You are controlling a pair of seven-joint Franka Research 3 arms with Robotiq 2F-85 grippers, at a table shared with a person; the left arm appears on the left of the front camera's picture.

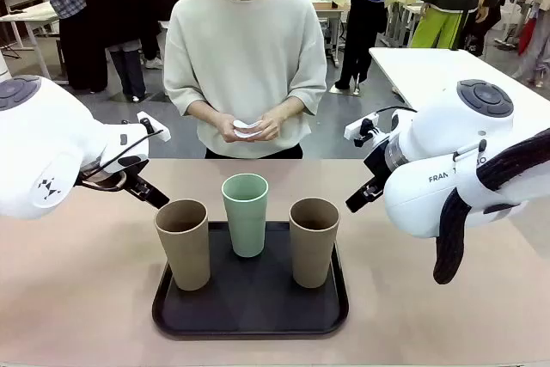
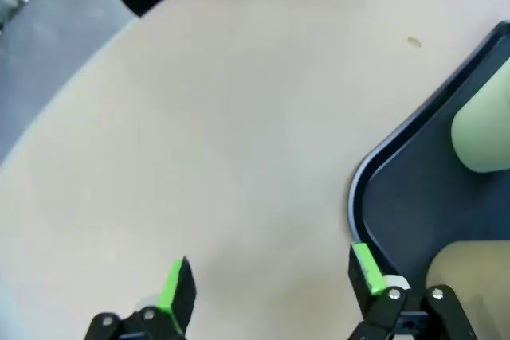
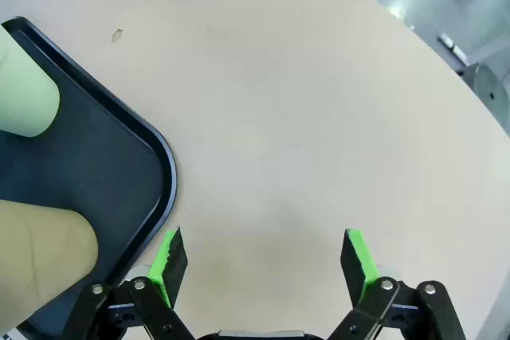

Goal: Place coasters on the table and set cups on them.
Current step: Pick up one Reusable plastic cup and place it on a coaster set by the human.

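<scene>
Three cups (image 1: 246, 212) stood on black tray (image 1: 249, 320) on the table (image 1: 77, 298), white coasters (image 1: 246, 131) held in person's hands (image 1: 270, 128) at far side, left gripper (image 2: 269, 272) and right gripper (image 3: 261, 248) spread wide, nothing gripped, poised beside tray

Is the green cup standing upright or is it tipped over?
Upright: the green cup stands on its base on the black tray, with its open mouth facing up.
</scene>
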